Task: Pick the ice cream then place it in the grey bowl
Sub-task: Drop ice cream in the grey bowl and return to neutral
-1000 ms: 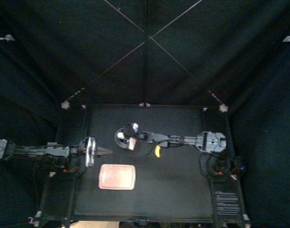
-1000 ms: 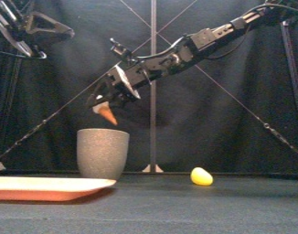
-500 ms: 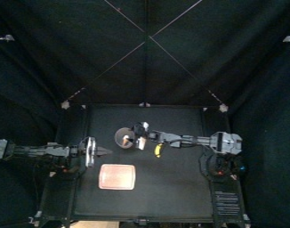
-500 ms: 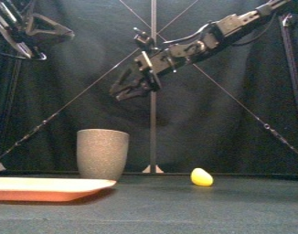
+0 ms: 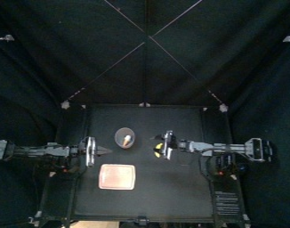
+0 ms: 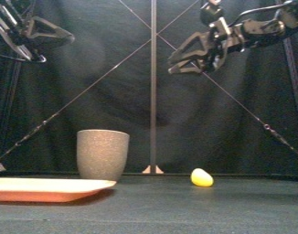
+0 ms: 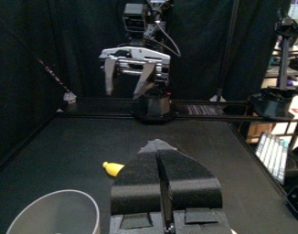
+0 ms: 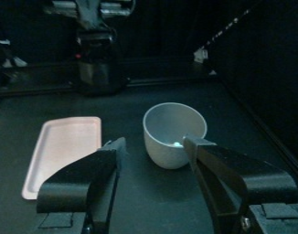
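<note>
The tall grey speckled cup (image 5: 126, 136) (image 6: 102, 154) (image 8: 176, 135) stands upright left of the table's middle. A small pale bit at its inner rim, in the right wrist view, may be the ice cream (image 8: 187, 142); the front view shows none of it. My right gripper (image 5: 165, 142) (image 6: 188, 62) (image 8: 156, 143) hangs open and empty, high up and to the right of the cup. It also appears in the left wrist view (image 7: 133, 78). My left gripper (image 5: 94, 151) (image 7: 159, 146) rests shut at the table's left.
A small yellow toy (image 5: 156, 149) (image 6: 202, 176) (image 7: 112, 168) lies on the table right of the cup. The flat pink tray (image 5: 116, 178) (image 6: 47, 188) (image 8: 64, 154) lies near the front, left of the middle.
The right gripper held the ice cream just over the cup, let it go, and has since drawn back right and upward, open. The left arm has not moved.
</note>
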